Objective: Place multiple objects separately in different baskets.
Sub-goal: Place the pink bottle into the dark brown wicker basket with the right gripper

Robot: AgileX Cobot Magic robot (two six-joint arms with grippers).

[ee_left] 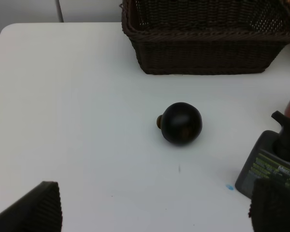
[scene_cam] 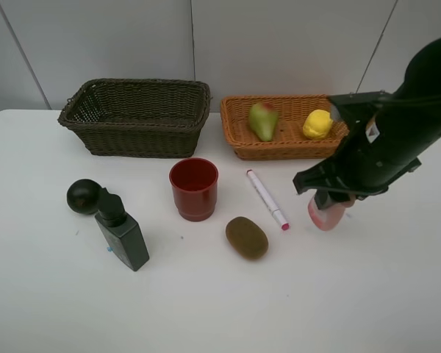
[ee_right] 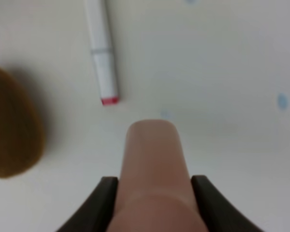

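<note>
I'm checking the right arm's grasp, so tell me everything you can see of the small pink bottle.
The small pink bottle is pale salmon pink, smooth and plastic-looking, with a rounded end; no label or cap shows. The right gripper is shut on it, a dark finger on each side. It pokes out below the gripper, over the white table, right of the pink-white marker. It does not touch the table.

Dark brown basket point(scene_cam: 136, 140): woven wicker, rough, matt. Orange-tan basket point(scene_cam: 279, 151): same weave, slight sheen. Red cup point(scene_cam: 194, 193): smooth, glossy plastic. Dark round fruit point(ee_left: 181, 123): shiny skin. Kiwi point(scene_cam: 246, 237): fuzzy, matt. Marker point(scene_cam: 267, 198), small pink bottle point(ee_right: 154, 169): smooth plastic. Desk point(scene_cam: 353, 294): smooth, matt.
</note>
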